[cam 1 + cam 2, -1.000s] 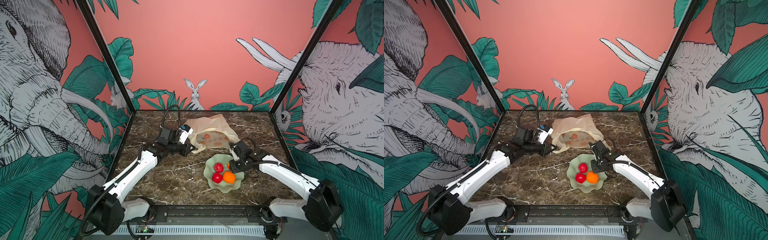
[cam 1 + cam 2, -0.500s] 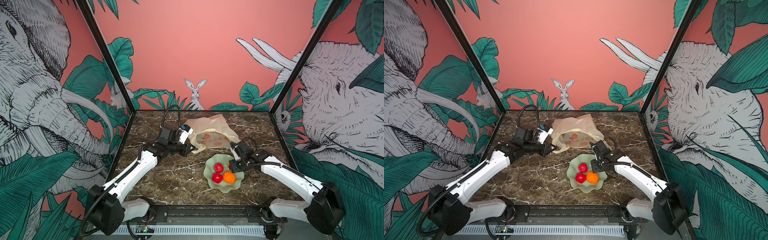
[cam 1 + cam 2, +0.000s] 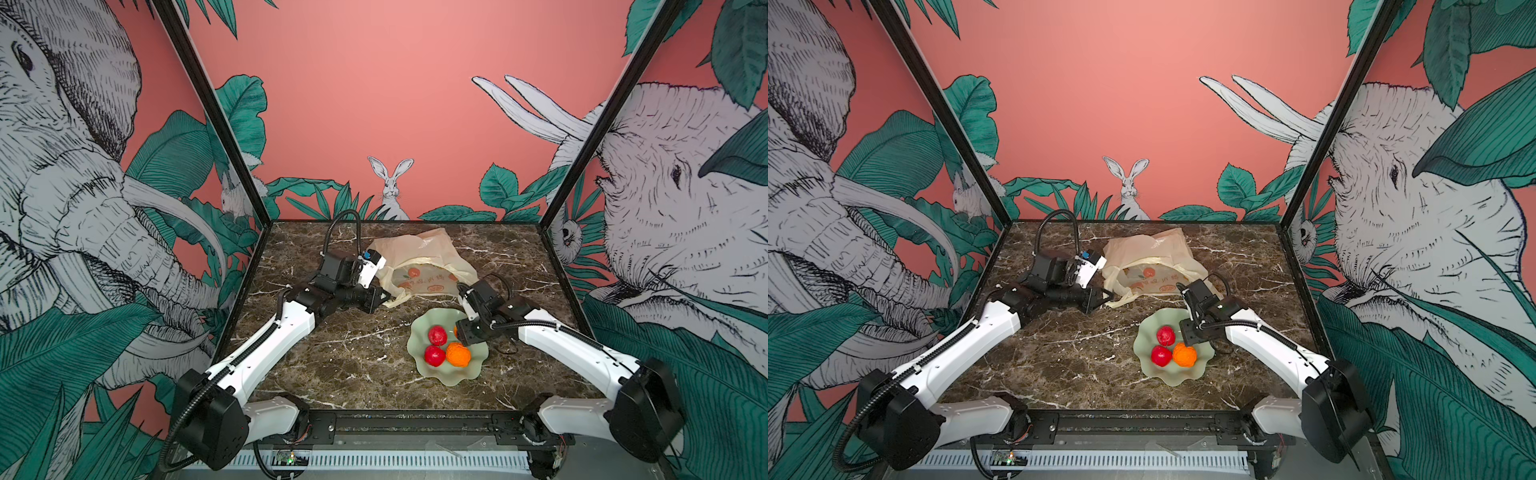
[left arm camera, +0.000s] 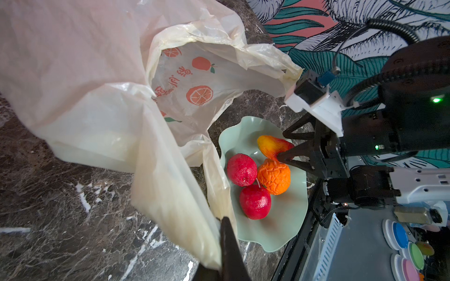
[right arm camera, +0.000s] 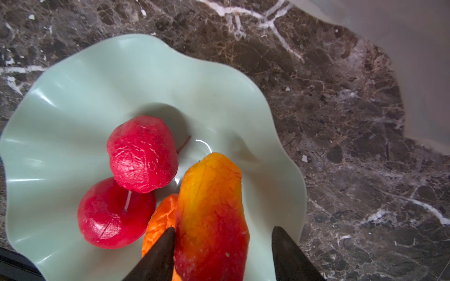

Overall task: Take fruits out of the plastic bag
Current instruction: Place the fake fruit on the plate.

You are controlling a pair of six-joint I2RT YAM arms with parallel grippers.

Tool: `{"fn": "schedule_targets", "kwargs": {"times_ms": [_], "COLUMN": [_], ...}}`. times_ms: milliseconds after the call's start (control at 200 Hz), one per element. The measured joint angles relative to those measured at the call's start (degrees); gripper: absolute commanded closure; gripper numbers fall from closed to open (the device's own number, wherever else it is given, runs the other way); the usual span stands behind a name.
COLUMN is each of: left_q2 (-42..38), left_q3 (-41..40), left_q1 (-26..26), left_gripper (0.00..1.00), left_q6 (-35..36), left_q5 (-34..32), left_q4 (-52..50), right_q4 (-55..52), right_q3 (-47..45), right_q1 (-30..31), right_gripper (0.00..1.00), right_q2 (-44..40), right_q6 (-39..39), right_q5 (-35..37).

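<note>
Gripper states: right gripper [image 5: 224,228] has its jaws spread low over the pale green dish [image 5: 73,80]. One finger touches the red-yellow fruit [image 5: 209,206] and the other stands clear of it (the fruit lies in the dish, against the orange fruit [image 4: 274,176]). The left gripper [image 3: 380,297] is pressed together, pinching a handle loop of the plastic bag [image 3: 415,253].

Around: the bag lies at the back middle of the desk [image 3: 353,365], just beside the dish, mouth gaping. In the left wrist view the held loop crosses in front of the dish rim. Printed orange pictures show on the bag's inner side; whether any fruit lies inside, cannot tell. Coloured discs [image 4: 400,237] (blue, green, pink) sit off the desk, past its front rail.

Surface: dark brown marble pattern, white veins. Walls [image 3: 374,83]: salmon pink, printed with elephants, a rabbit and green leaves.

Count: four fruits in the dish. These are one red fruit [image 4: 241,169], a second red fruit [image 4: 255,202], one orange, one red-yellow. One bag, one dish, two arms.
</note>
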Motion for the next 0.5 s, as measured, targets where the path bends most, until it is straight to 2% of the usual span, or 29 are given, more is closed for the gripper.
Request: {"fn": "schedule_targets", "kwargs": {"times_ms": [245, 500], "left_q2": [0.55, 0.55], "left_q3": [0.00, 0.00], "left_q1": [0.00, 0.00], "left_gripper": [1.00, 1.00], "left_q6": [0.17, 0.26], "left_q5": [0.04, 0.37], "left_q4": [0.02, 0.02], "right_q4": [0.11, 0.04], "right_q3": [0.00, -0.24], "right_q1": [0.00, 0.00], "right_gripper": [0.38, 0.37], "right_q2": [3.98, 2.21], "right_q6": [-0.87, -0.83], "right_q5": [-1.90, -4.11]}}
